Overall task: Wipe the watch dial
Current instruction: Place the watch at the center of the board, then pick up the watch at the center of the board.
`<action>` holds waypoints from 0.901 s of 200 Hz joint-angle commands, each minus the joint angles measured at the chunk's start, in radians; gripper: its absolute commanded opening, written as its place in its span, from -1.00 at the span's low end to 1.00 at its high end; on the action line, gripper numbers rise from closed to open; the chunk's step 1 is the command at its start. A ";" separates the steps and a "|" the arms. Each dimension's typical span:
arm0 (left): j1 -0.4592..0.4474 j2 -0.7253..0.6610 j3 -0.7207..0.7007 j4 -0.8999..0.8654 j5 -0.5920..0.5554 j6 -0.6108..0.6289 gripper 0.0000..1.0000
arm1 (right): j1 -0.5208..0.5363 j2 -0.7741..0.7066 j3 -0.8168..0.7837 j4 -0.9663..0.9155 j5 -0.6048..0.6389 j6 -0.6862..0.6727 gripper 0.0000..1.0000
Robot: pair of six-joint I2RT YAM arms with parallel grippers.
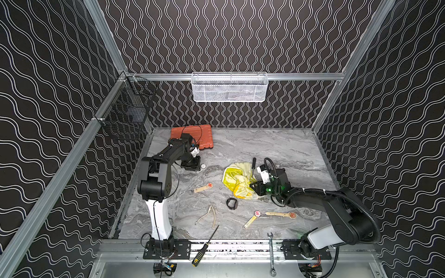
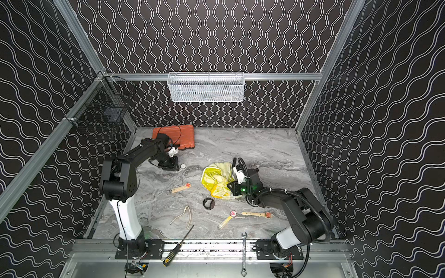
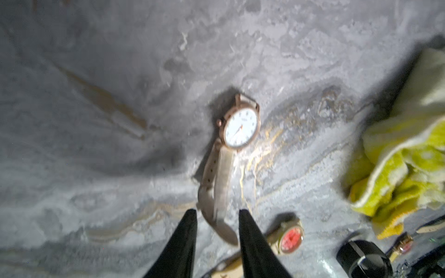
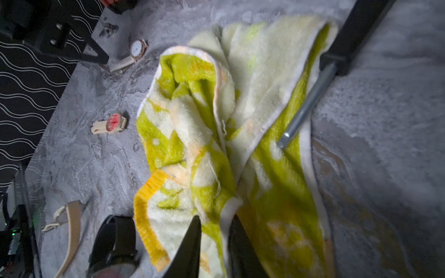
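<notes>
1. The left gripper (image 3: pixel 216 213) has its jaws apart by a moderate gap. In the left wrist view the pale strap of the white-dial watch (image 3: pixel 242 127) runs back between the two black fingers. Small gaps show beside the strap, so nothing is clamped.
2. The right gripper (image 4: pixel 216 219) stands with only a narrow gap between its jaws, low over the yellow-green towel (image 4: pixel 192 108). A white hem of the cloth fills that gap. I cannot tell whether the pads touch it.
3. Only the left wrist view shows the dial plainly: a white face in a rose-gold rim, turned toward the camera, though the picture is blurred. In a top view the same watch is no more than a small pale disc just beside the black gripper body.
4. Only the right wrist view shows the metal shaft of a black-handled tool (image 4: pixel 305 106) resting across the towel's edge. In a top view little more than its dark handle can be made out.
5. The watch lies on the grey marbled table (image 1: pixel 277 149). Its dial is just past the left fingertips and its strap end lies between them. It is well apart from the right gripper, with the towel lying between the two.
6. A red-dial watch (image 3: pixel 291 238) lies near the left gripper's fingers, and a black band (image 4: pixel 115 240) sits beside the right gripper.
</notes>
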 commanded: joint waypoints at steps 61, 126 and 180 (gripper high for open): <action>-0.109 -0.229 -0.226 0.043 -0.014 0.031 -0.03 | 0.037 -0.108 0.061 -0.155 -0.001 -0.021 -0.23; -0.145 -0.107 -0.240 0.042 -0.052 0.037 -0.01 | 0.047 -0.205 0.050 -0.230 0.015 -0.069 -0.08; -0.168 -0.105 -0.312 0.037 0.041 0.036 -0.09 | 0.047 -0.203 0.043 -0.236 0.021 -0.098 -0.07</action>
